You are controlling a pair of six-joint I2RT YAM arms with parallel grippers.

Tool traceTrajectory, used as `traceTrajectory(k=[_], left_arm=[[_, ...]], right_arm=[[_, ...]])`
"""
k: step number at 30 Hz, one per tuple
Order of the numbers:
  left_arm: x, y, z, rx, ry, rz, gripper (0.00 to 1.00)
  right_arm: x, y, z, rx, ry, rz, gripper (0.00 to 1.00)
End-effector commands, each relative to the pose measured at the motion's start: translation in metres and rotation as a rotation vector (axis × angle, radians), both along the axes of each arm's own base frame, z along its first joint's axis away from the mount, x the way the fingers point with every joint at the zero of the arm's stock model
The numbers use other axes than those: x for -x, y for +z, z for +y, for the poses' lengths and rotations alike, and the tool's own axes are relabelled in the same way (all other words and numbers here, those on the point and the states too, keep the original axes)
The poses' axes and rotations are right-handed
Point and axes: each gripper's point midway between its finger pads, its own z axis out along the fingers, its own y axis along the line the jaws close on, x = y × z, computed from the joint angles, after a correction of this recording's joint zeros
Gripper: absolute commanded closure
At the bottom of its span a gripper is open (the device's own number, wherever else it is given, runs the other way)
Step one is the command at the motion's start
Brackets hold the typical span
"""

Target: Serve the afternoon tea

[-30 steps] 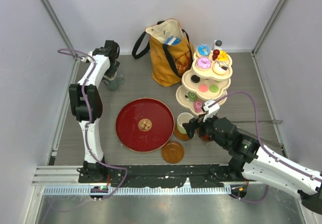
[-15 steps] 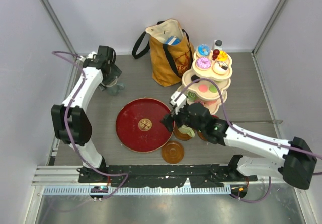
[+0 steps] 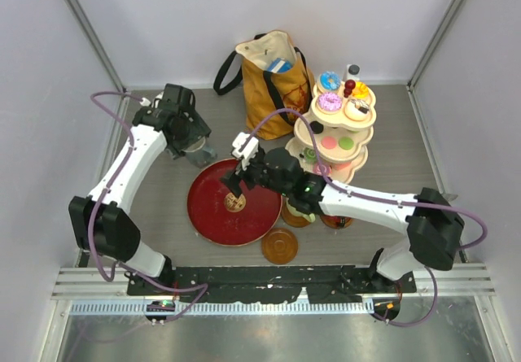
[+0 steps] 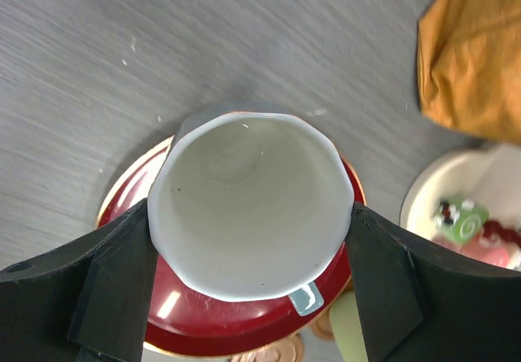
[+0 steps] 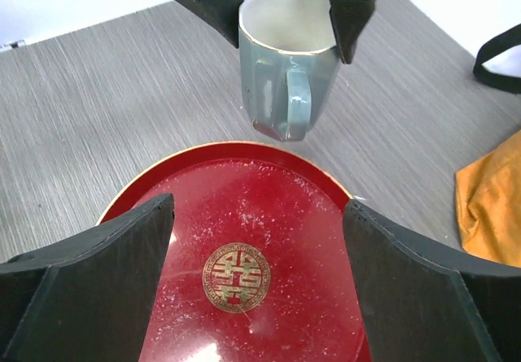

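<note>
My left gripper [image 4: 248,232] is shut on the grey-green mug [image 4: 244,207], one finger on each side of its rim. In the top view the grey-green mug [image 3: 200,146] hangs over the far-left rim of the big red tray [image 3: 213,215]. The right wrist view shows the same mug [image 5: 285,77] upright and lifted, handle toward me. My right gripper [image 5: 259,215] hovers open and empty over the tray's gold emblem; in the top view the right gripper [image 3: 236,179] is over the tray's middle. The cream three-tier stand [image 3: 303,130] carries donuts, macarons and roll cakes.
The mustard tote bag [image 3: 273,81] stands behind the tray. A pale green mug [image 3: 299,206] on a saucer and another brown saucer [image 3: 335,220] sit right of the tray, partly hidden by my right arm. An empty brown saucer [image 3: 279,246] lies near the front edge.
The left arm carried the grey-green mug from the far-left corner to the tray's rim. The right arm swung left from the pale green mug to above the tray's centre.
</note>
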Motion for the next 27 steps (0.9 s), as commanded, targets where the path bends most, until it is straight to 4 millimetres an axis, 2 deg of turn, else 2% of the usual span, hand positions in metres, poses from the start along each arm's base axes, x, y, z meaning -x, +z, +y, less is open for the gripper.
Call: traceTrajectory(k=[1, 3, 8, 13, 19, 21, 22, 23, 24, 26, 27], left_arm=[[0.019, 0.038, -0.026, 0.064, -0.074, -0.1, 1.0], [0.031, 0.035, -0.035, 0.06, -0.096, -0.085, 1.0], [0.055, 0.022, -0.052, 0.069, -0.125, -0.026, 1.0], [0.068, 0.023, -0.066, 0.084, -0.138, -0.028, 1.0], [0.074, 0.026, -0.076, 0.105, -0.143, -0.029, 1.0], [0.074, 0.028, -0.079, 0.11, -0.148, -0.036, 1.0], [0.075, 0.029, -0.079, 0.108, -0.151, -0.039, 1.0], [0.076, 0.029, -0.079, 0.104, -0.153, -0.037, 1.0], [0.077, 0.03, -0.078, 0.104, -0.151, -0.034, 1.0], [0.081, 0.031, -0.078, 0.112, -0.157, -0.036, 1.0], [0.083, 0.033, -0.078, 0.119, -0.162, -0.041, 1.0]], right_arm=[[-0.01, 0.014, 0.012, -0.043, -0.044, -0.049, 0.11], [-0.016, -0.002, 0.013, -0.025, -0.083, -0.036, 0.12], [-0.023, -0.017, 0.013, -0.005, -0.141, -0.018, 0.12], [-0.017, -0.033, 0.015, -0.016, -0.149, 0.042, 0.22], [-0.006, -0.04, 0.026, -0.005, -0.128, 0.062, 0.37], [-0.005, -0.043, 0.027, 0.009, -0.145, 0.064, 0.47], [-0.005, -0.043, 0.028, 0.017, -0.167, 0.057, 0.62], [-0.006, -0.043, 0.026, 0.02, -0.188, 0.048, 0.69], [-0.007, -0.043, 0.025, 0.025, -0.218, 0.039, 0.84], [-0.006, -0.041, 0.021, 0.014, -0.263, 0.038, 0.94], [-0.007, -0.038, 0.02, 0.003, -0.272, 0.036, 0.94]])
